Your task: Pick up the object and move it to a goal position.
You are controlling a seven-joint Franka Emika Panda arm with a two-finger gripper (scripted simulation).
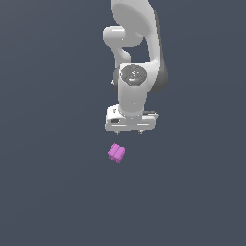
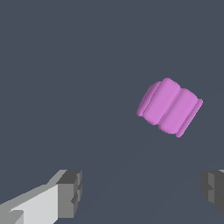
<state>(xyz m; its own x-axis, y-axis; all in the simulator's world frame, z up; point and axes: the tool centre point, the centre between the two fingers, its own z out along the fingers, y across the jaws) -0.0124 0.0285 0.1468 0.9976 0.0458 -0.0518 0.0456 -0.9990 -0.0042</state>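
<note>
The object [image 1: 116, 153] is a small magenta-pink grooved, lumpy block lying on the dark grey floor, below the white arm in the exterior view. It shows larger in the wrist view [image 2: 169, 106], turned at an angle. My gripper [image 1: 129, 129] hangs above it and slightly toward the exterior view's right, apart from it. In the wrist view the gripper [image 2: 142, 192] is open and empty, its two dark fingertips [image 2: 70, 192] spread wide, with the object lying beyond them and not between them.
The white arm [image 1: 137, 53] rises behind the gripper. The flat dark grey floor [image 1: 48, 192] spreads all round with nothing else on it in view.
</note>
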